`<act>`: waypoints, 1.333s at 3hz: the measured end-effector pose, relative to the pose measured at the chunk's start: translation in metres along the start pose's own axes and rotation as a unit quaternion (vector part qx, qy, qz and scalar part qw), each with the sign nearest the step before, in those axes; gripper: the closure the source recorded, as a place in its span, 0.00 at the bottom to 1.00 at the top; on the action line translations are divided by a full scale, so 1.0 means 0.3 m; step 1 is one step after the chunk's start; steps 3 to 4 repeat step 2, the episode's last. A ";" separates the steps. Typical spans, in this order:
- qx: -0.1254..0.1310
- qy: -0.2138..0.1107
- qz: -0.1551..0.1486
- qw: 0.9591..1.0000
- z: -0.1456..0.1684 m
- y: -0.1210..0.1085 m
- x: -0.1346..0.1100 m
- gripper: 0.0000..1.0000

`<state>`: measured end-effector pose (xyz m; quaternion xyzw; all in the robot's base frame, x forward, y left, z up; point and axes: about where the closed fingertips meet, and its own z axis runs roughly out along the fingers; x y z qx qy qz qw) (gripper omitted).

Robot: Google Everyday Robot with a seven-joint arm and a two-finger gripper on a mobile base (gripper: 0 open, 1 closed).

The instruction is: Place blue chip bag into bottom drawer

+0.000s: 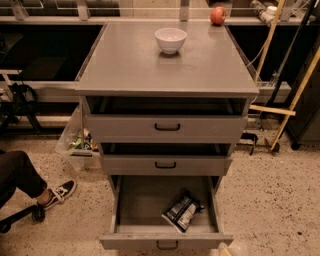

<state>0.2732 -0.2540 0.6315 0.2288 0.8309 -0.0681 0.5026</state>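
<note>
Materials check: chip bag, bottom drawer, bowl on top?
Blue chip bag: crinkly glossy foil or plastic film, creases glint. Bottom drawer: matte grey sheet metal by look, thin folded walls. Bowl: glossy white, probably ceramic. Tool: only a tan tip at bottom edge.

Only a pale tip of the tool (223,249) shows (bottom edge, right of centre)

We log from the cabinet (165,70) | bowl (170,40) on its top, toward the back | round fruit (218,15) at its back right corner | bottom drawer (165,242) pulled out in front, chip bag (181,213) inside, right of middle | tool tip just beside the drawer's front right corner | bin (75,145) on the floor to its left.
</note>
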 end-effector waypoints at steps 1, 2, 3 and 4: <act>0.011 -0.022 0.005 1.000 -0.065 0.011 -0.051 0.00; 0.009 -0.022 -0.001 1.000 -0.070 0.020 -0.049 0.00; 0.009 -0.022 -0.001 1.000 -0.070 0.020 -0.049 0.00; 0.009 -0.022 -0.001 1.000 -0.070 0.020 -0.049 0.00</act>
